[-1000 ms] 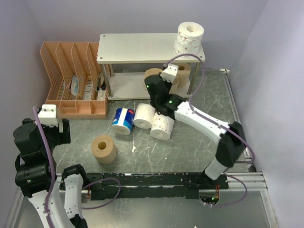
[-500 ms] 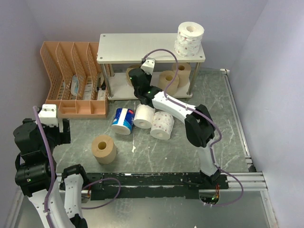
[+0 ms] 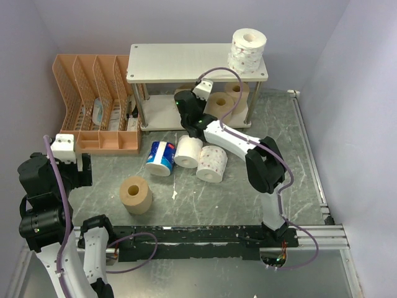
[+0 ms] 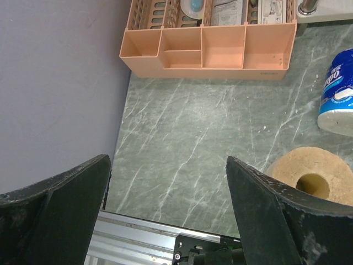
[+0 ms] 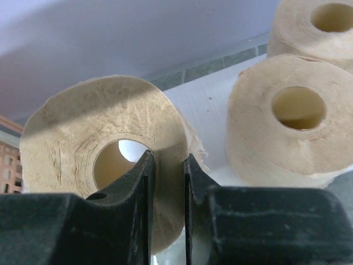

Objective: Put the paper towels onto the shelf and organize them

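My right gripper [image 5: 167, 165] is shut on the wall of a tan roll [image 5: 83, 138], one finger in its core and one outside. It holds the roll over the shelf's lower board [image 3: 158, 112], under the top board [image 3: 180, 62]. In the top view this gripper [image 3: 184, 103] is at the lower tier's middle. Two more tan rolls [image 3: 218, 104] [image 3: 239, 92] stand to its right. A white printed roll [image 3: 248, 49] stands on the top board. On the table lie a blue-and-white roll [image 3: 160, 158], two white rolls [image 3: 188, 152] [image 3: 211, 163] and a tan roll [image 3: 136, 194]. My left gripper [image 4: 165, 182] is open and empty.
The orange file organizer [image 3: 93, 99] stands left of the shelf, against the back wall. Side walls close in the table on the left and right. A black rail [image 3: 205, 236] runs along the near edge. The left arm [image 3: 46, 186] stands high at the near left.
My right gripper has carried the tan roll left along the lower tier, under the top board, then eased slightly back right. The left arm has barely moved.
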`<control>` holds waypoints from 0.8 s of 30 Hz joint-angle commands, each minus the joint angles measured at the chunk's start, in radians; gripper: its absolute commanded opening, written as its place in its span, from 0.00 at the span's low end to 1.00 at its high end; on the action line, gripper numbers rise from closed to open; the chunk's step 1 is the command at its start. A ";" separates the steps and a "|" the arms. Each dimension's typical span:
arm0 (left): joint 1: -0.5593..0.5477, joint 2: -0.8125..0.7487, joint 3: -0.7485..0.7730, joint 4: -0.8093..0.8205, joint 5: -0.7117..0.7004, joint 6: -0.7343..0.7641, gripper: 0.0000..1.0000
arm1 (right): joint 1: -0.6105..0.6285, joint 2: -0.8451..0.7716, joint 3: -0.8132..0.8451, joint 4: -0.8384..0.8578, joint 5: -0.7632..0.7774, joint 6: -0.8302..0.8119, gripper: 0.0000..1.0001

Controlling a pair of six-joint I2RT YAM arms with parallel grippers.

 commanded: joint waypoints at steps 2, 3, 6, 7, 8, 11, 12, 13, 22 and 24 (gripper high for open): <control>0.010 0.012 0.000 0.033 0.011 0.005 0.98 | -0.039 -0.064 -0.112 -0.055 0.012 0.062 0.32; 0.009 0.013 0.001 0.034 0.010 0.004 0.98 | -0.040 -0.082 -0.131 -0.048 0.016 0.064 0.43; 0.010 0.016 0.005 0.033 0.011 0.001 0.98 | -0.040 -0.103 -0.166 -0.041 0.028 0.072 0.67; 0.010 0.016 0.005 0.034 0.010 -0.001 0.98 | -0.039 -0.107 -0.175 -0.038 0.033 0.072 0.76; 0.010 0.018 0.006 0.032 0.012 -0.001 0.98 | -0.040 -0.109 -0.180 -0.029 0.034 0.069 0.82; 0.009 0.017 0.007 0.033 0.008 -0.002 0.98 | -0.038 -0.140 -0.213 0.016 0.041 0.040 1.00; 0.010 0.017 0.007 0.032 0.008 -0.002 0.98 | -0.032 -0.163 -0.230 0.038 0.046 0.026 1.00; 0.010 0.016 0.008 0.030 0.007 -0.002 0.98 | -0.015 -0.193 -0.249 0.072 0.063 -0.010 1.00; 0.009 0.032 0.024 0.012 0.007 -0.003 0.98 | 0.491 -0.442 -0.296 0.027 0.172 -0.374 1.00; 0.010 0.052 0.048 -0.011 0.008 -0.006 0.98 | 0.560 -0.448 -0.321 -0.136 0.073 -0.370 1.00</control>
